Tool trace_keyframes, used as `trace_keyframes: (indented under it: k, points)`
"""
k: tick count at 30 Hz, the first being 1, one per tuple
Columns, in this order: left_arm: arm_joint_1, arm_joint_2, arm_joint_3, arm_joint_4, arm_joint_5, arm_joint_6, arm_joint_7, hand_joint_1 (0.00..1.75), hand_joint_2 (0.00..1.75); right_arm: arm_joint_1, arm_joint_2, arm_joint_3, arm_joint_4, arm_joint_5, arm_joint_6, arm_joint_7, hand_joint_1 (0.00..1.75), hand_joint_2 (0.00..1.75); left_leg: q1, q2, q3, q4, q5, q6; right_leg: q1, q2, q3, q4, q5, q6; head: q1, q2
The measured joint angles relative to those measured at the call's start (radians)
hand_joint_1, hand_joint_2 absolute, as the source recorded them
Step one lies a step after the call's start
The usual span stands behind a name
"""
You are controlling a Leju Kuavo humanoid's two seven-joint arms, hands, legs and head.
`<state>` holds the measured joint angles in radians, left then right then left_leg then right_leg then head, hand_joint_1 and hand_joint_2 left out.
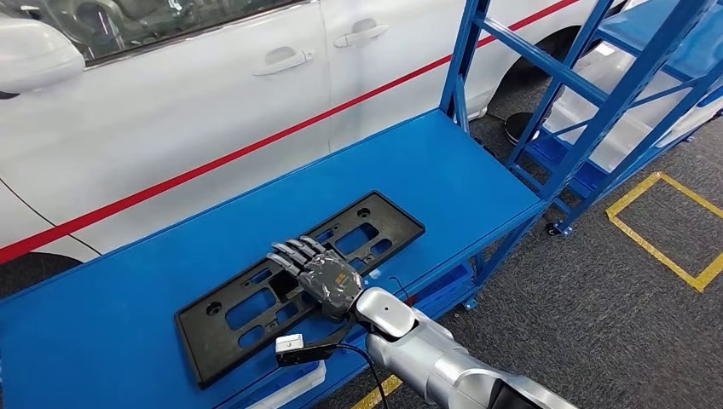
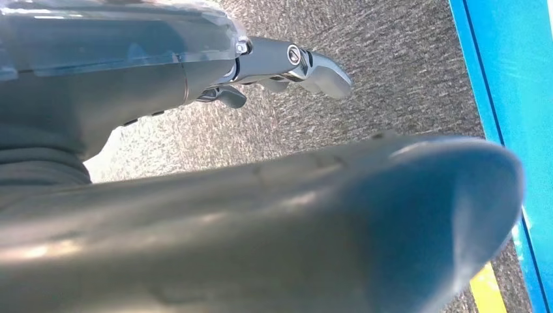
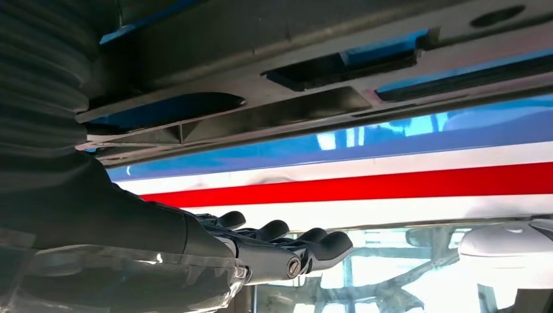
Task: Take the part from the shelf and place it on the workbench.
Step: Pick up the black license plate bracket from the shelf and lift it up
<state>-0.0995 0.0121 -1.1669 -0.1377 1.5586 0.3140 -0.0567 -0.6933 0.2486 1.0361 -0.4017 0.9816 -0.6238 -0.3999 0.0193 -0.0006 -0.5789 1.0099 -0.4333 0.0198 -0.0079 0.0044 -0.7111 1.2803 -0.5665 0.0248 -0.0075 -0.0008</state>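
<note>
Part (image 1: 298, 281) is down flat on the bench (image 1: 477, 170), so your placing looks done. Your right hand (image 1: 320, 274) rests on its middle, fingers stretched out, gripping nothing. Just lift away.

the right arm (image 1: 430, 354) reached forward from below, its silver forearm angled up to the wrist. the right hand (image 1: 320, 271) lay palm down with fingers (image 1: 294, 251) stretched out side by side, gripping nothing. the left hand (image 2: 287, 65) hung low, its fingers loosely extended and holding nothing, thumb (image 2: 293, 222) close to the camera.
</note>
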Motion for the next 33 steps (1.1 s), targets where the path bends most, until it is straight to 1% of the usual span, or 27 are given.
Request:
trace_keyframes:
  k: [1, 2, 3, 4, 5, 6, 8, 10, 11, 12, 14, 15, 16, 17, 18, 19, 20, 21, 24, 25, 26, 27, 29, 30, 31, 32, 33]
  points:
    - [0.0, 0.0, 0.0, 0.0, 0.0, 0.0, 0.0, 0.0, 0.0, 0.0, -0.001, 0.0, 0.003, 0.001, 0.0, 0.001, 0.0, 1.75, 0.0, 0.0, 0.0, 0.001, 0.0, 0.0, -0.001, 0.0, 0.004, -0.008, 0.015, 0.0, 0.0, 0.0]
    - [0.0, 0.001, 0.0, 0.0, 0.0, 0.0, -0.001, 0.0, 0.0, -0.001, -0.001, 0.0, 0.005, 0.004, 0.0, 0.002, 0.0, 1.75, 0.0, -0.001, 0.001, 0.001, 0.0, -0.001, -0.002, 0.0, 0.027, -0.053, 0.045, -0.002, 0.0, 0.0]
    - [0.0, 0.001, 0.0, 0.0, 0.0, -0.001, -0.002, 0.0, 0.0, -0.003, -0.001, 0.0, 0.006, 0.007, 0.001, 0.006, 0.0, 1.75, 0.0, -0.002, 0.002, 0.002, -0.001, -0.002, -0.002, 0.0, 0.062, -0.12, 0.078, -0.006, 0.0, 0.0]
    - [0.0, 0.001, 0.0, 0.0, 0.0, -0.002, -0.003, 0.0, 0.0, -0.005, -0.002, -0.001, 0.007, 0.011, 0.001, 0.011, 0.0, 1.75, -0.002, -0.003, 0.002, 0.003, -0.001, -0.006, 0.0, 0.0, 0.095, -0.184, 0.101, -0.01, 0.0, 0.0]
    - [-0.001, 0.001, 0.0, 0.0, 0.0, -0.002, -0.004, 0.0, 0.0, -0.007, -0.002, -0.002, 0.008, 0.014, 0.001, 0.017, 0.0, 1.75, -0.003, -0.003, 0.001, 0.004, -0.001, -0.011, 0.002, 0.0, 0.118, -0.231, 0.115, -0.015, 0.0, 0.0]
    - [-0.001, 0.001, 0.0, 0.0, 0.0, -0.004, -0.005, 0.0, 0.0, -0.009, -0.002, -0.003, 0.009, 0.016, 0.001, 0.023, 0.0, 1.75, -0.004, -0.004, 0.001, 0.004, -0.001, -0.016, 0.005, 0.001, 0.129, -0.256, 0.119, -0.018, 0.0, 0.0]
    - [-0.002, 0.002, -0.001, 0.0, 0.0, -0.006, -0.006, 0.0, 0.0, -0.012, -0.005, -0.008, 0.013, 0.019, 0.001, 0.032, 0.0, 1.75, -0.005, -0.004, 0.002, 0.0, 0.002, -0.029, 0.007, 0.002, 0.129, -0.264, 0.121, -0.027, -0.001, 0.0]
    - [-0.002, 0.004, -0.002, 0.0, 0.0, -0.009, -0.006, 0.0, 0.0, -0.016, -0.009, -0.015, 0.017, 0.021, 0.001, 0.035, 0.86, 1.75, -0.004, -0.004, -0.003, 0.013, -0.011, -0.039, 0.003, 0.001, 0.133, -0.274, 0.129, -0.039, -0.002, 0.0]
    - [-0.002, 0.006, -0.003, 0.0, 0.0, -0.01, -0.006, 0.0, 0.0, -0.019, -0.01, -0.017, 0.019, 0.023, 0.001, 0.035, 1.29, 1.75, -0.003, -0.004, -0.016, 0.045, -0.032, -0.042, 0.0, 0.0, 0.135, -0.28, 0.133, -0.045, -0.003, 0.0]
    - [-0.003, 0.007, -0.005, 0.0, 0.0, -0.011, -0.006, 0.0, 0.0, -0.019, -0.012, -0.019, 0.021, 0.025, 0.001, 0.036, 1.73, 1.75, -0.001, -0.004, -0.04, 0.096, -0.063, -0.044, 0.0, -0.002, 0.135, -0.282, 0.135, -0.048, -0.004, 0.0]
    - [-0.003, 0.007, -0.008, 0.0, 0.0, -0.013, -0.006, 0.0, 0.0, -0.018, -0.017, -0.021, 0.027, 0.028, 0.0, 0.036, 1.75, 1.75, -0.001, -0.003, -0.099, 0.224, -0.123, -0.048, 0.003, -0.003, 0.131, -0.282, 0.136, -0.052, -0.005, 0.0]
    - [-0.002, 0.008, -0.009, 0.0, 0.0, -0.013, -0.006, 0.0, 0.0, -0.016, -0.019, -0.022, 0.03, 0.029, 0.0, 0.036, 1.75, 1.75, 0.0, -0.003, -0.116, 0.264, -0.134, -0.05, 0.004, -0.004, 0.13, -0.281, 0.136, -0.052, -0.005, 0.0]
    - [-0.001, 0.008, -0.009, 0.0, 0.0, -0.013, -0.006, 0.0, 0.0, -0.015, -0.021, -0.022, 0.032, 0.03, 0.0, 0.036, 1.75, 1.75, 0.0, -0.003, -0.118, 0.271, -0.126, -0.051, 0.005, -0.004, 0.129, -0.28, 0.136, -0.052, -0.005, 0.0]
    - [-0.001, 0.009, -0.01, 0.0, 0.0, -0.013, -0.005, 0.0, 0.0, -0.014, -0.023, -0.023, 0.033, 0.032, 0.0, 0.035, 1.75, 1.75, 0.0, -0.003, -0.099, 0.235, -0.099, -0.051, 0.005, -0.003, 0.129, -0.278, 0.135, -0.052, -0.005, 0.0]
    - [-0.001, 0.011, -0.01, 0.0, 0.0, -0.013, -0.004, 0.0, 0.0, -0.014, -0.024, -0.023, 0.035, 0.033, 0.0, 0.035, 1.75, 1.75, 0.001, -0.002, -0.066, 0.172, -0.064, -0.05, 0.004, -0.003, 0.129, -0.275, 0.134, -0.05, -0.005, 0.0]
    - [-0.002, 0.012, -0.01, 0.0, 0.0, -0.012, -0.003, 0.0, 0.0, -0.015, -0.025, -0.023, 0.035, 0.034, 0.002, 0.035, 1.75, 1.75, 0.001, -0.002, -0.032, 0.104, -0.039, -0.048, 0.006, -0.003, 0.128, -0.271, 0.132, -0.046, -0.005, 0.0]
    - [-0.004, 0.012, -0.01, 0.0, 0.001, -0.011, -0.002, 0.0, 0.0, -0.017, -0.025, -0.024, 0.036, 0.034, 0.004, 0.035, 1.75, 1.75, 0.0, -0.002, -0.005, 0.049, -0.021, -0.044, 0.008, -0.002, 0.126, -0.266, 0.13, -0.042, -0.005, 0.0]
    - [-0.005, 0.013, -0.01, 0.0, 0.001, -0.01, -0.002, 0.0, 0.0, -0.02, -0.025, -0.025, 0.036, 0.035, 0.007, 0.035, 1.75, 1.75, -0.001, -0.002, 0.008, 0.019, -0.016, -0.039, 0.01, -0.001, 0.123, -0.263, 0.129, -0.037, -0.004, 0.0]
    - [-0.005, 0.012, -0.01, 0.0, 0.001, -0.006, -0.001, 0.0, 0.0, -0.03, -0.026, -0.031, 0.037, 0.036, 0.015, 0.034, 1.75, 1.75, -0.003, -0.003, 0.011, 0.006, -0.015, -0.021, 0.01, 0.0, 0.119, -0.26, 0.129, -0.023, -0.003, 0.0]
    - [-0.005, 0.012, -0.01, 0.0, 0.001, -0.005, -0.001, 0.0, 0.0, -0.032, -0.026, -0.032, 0.037, 0.036, 0.017, 0.033, 1.75, 1.75, -0.002, -0.002, 0.013, 0.003, -0.012, -0.015, 0.009, 0.0, 0.116, -0.251, 0.122, -0.018, -0.003, 0.0]
    - [-0.005, 0.012, -0.01, 0.0, 0.001, -0.003, -0.001, 0.0, 0.0, -0.034, -0.027, -0.033, 0.037, 0.037, 0.018, 0.033, 1.75, 1.75, -0.001, 0.0, 0.014, -0.001, -0.01, -0.01, 0.007, 0.0, 0.105, -0.225, 0.104, -0.013, -0.003, 0.0]
    - [-0.005, 0.011, -0.01, 0.0, 0.001, -0.002, -0.001, 0.0, 0.0, -0.035, -0.027, -0.033, 0.037, 0.037, 0.019, 0.032, 1.75, 1.75, 0.0, 0.001, 0.014, -0.004, -0.008, -0.005, 0.005, 0.0, 0.083, -0.178, 0.076, -0.008, -0.003, 0.0]
    - [-0.005, 0.012, -0.01, 0.0, 0.001, 0.0, -0.001, 0.0, 0.0, -0.036, -0.029, -0.034, 0.038, 0.039, 0.021, 0.032, 1.75, 1.75, 0.0, 0.001, 0.012, -0.004, -0.007, -0.001, 0.002, 0.0, 0.019, -0.046, 0.013, 0.0, -0.003, 0.0]
    - [-0.004, 0.012, -0.01, 0.0, 0.001, 0.0, -0.002, 0.0, 0.0, -0.036, -0.03, -0.035, 0.038, 0.04, 0.021, 0.032, 1.75, 1.75, -0.001, 0.001, 0.012, -0.004, -0.007, -0.001, 0.001, -0.001, -0.006, 0.005, -0.002, 0.002, -0.003, 0.0]
    - [-0.004, 0.012, -0.01, 0.0, 0.001, 0.0, -0.002, 0.0, 0.0, -0.035, -0.031, -0.036, 0.038, 0.041, 0.02, 0.032, 1.75, 1.75, -0.001, 0.0, 0.013, -0.004, -0.008, 0.0, 0.001, -0.001, -0.015, 0.021, 0.003, 0.002, -0.003, 0.0]
    - [-0.004, 0.011, -0.01, 0.0, 0.001, -0.001, -0.003, 0.0, 0.0, -0.035, -0.032, -0.037, 0.038, 0.042, 0.018, 0.031, 1.75, 1.75, -0.001, -0.001, 0.015, -0.004, -0.008, -0.001, 0.0, -0.001, -0.004, -0.001, 0.026, 0.001, -0.003, 0.0]
    - [-0.004, 0.011, -0.01, 0.0, 0.001, -0.001, -0.003, 0.0, 0.0, -0.035, -0.032, -0.038, 0.038, 0.042, 0.016, 0.031, 1.75, 1.75, -0.001, -0.003, 0.017, -0.004, -0.009, -0.002, 0.001, -0.001, 0.025, -0.06, 0.062, -0.003, -0.003, 0.0]
